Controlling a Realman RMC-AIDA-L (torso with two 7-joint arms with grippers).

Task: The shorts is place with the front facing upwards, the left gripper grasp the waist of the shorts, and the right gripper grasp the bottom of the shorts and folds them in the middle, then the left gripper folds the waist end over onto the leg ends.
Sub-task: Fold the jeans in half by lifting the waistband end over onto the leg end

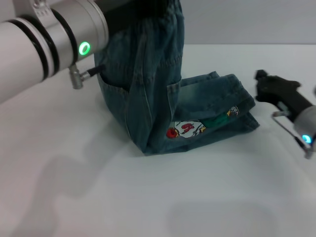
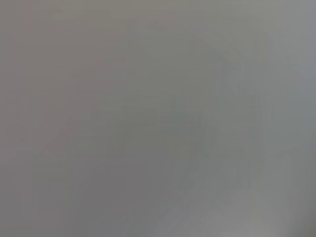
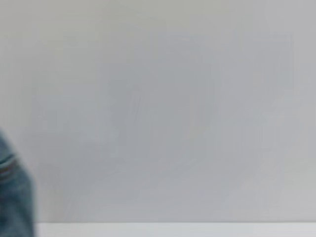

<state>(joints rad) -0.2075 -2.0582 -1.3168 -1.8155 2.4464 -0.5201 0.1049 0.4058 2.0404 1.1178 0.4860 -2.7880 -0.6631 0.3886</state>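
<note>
The shorts [image 1: 163, 94] hang from the left gripper [image 1: 131, 12] at the top of the head view, and that is where we begin. The gripper's jaws are nearly closed; the waist [image 1: 165, 15] is lifted high there, well above the white table [image 1: 148, 197]. From that raised end the fabric drops in a steep fold to the table. The lower part lies flat on the table, with the leg ends [image 1: 242, 111] pointing toward the robot's right and the small cartoon print [image 1: 187, 129] facing up near the front edge.

The right gripper [image 1: 264, 84] moves fast just above the table at the robot's right, just beside the leg ends and apart from them. We see nothing held in its black claw, though we cannot tell how far its jaws are parted.

In the right wrist view we see only 1 corner of denim [image 3: 15, 197] against a pale background. The left wrist view shows nothing we can make out.
</note>
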